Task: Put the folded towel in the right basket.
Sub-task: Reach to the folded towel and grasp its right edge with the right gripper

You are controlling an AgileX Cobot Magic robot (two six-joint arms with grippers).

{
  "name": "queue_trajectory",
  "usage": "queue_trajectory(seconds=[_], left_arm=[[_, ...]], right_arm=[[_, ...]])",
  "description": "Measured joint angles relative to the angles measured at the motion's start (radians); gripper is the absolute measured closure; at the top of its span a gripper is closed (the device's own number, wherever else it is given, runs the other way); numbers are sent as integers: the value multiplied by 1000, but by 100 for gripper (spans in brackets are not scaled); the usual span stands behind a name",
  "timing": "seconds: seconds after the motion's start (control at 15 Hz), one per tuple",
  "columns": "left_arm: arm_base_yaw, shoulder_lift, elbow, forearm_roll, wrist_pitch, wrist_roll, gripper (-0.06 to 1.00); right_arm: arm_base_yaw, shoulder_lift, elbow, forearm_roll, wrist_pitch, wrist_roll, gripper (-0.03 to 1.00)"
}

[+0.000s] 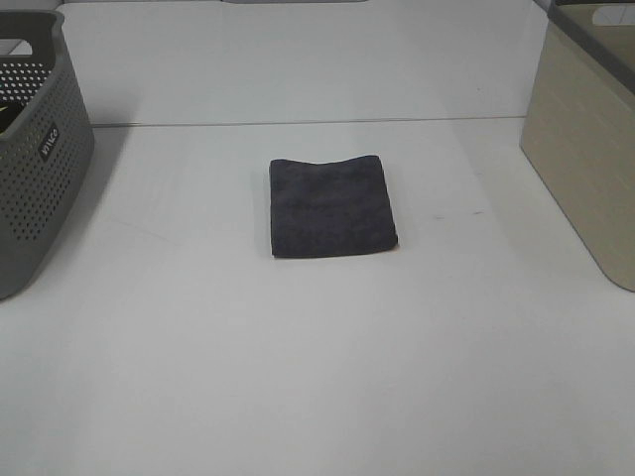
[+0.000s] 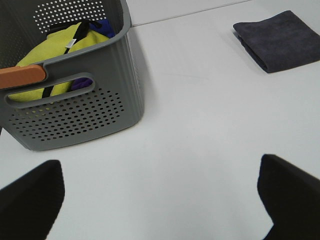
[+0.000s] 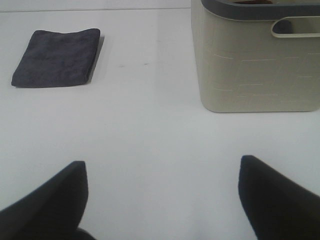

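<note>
Folded towel (image 1: 332, 208) flat at worktop (image 1: 317, 387) middle, well apart from right basket (image 1: 587, 149) at right edge. Grey basket (image 1: 35, 164) at left edge. Left gripper (image 2: 159, 197), right gripper (image 3: 161, 192): jaws wide, empty, above worktop.

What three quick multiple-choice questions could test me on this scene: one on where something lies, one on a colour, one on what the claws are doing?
1. Where does the folded towel lie?
A. inside a basket
B. flat on the table, between the grey left basket and the right basket
C. in a claw

2. What colour are the right basket's walls?
A. beige
B. red
C. blue

3. How do the two claws stand?
A. both open and empty
B. both shut on the towel
C. one gripping a basket handle

Answers: B, the towel rests on bare table. A, its walls look beige. A, the left claw and right claw show spread fingers with nothing between.
</note>
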Motion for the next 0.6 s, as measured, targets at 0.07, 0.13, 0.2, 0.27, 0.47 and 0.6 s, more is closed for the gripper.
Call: queue_trajectory(seconds=[0.07, 0.13, 0.2, 0.27, 0.47, 0.6], left_arm=[[0, 0, 0, 0, 0, 0, -4], [0, 0, 0, 0, 0, 0, -4], [0, 0, 0, 0, 0, 0, -4], [0, 0, 0, 0, 0, 0, -4], [0, 0, 0, 0, 0, 0, -4], [0, 0, 0, 0, 0, 0, -4]], right_arm=[[0, 0, 0, 0, 0, 0, 20], [0, 0, 0, 0, 0, 0, 20], [0, 0, 0, 0, 0, 0, 20], [0, 0, 0, 0, 0, 0, 20], [0, 0, 0, 0, 0, 0, 20], [0, 0, 0, 0, 0, 0, 20]])
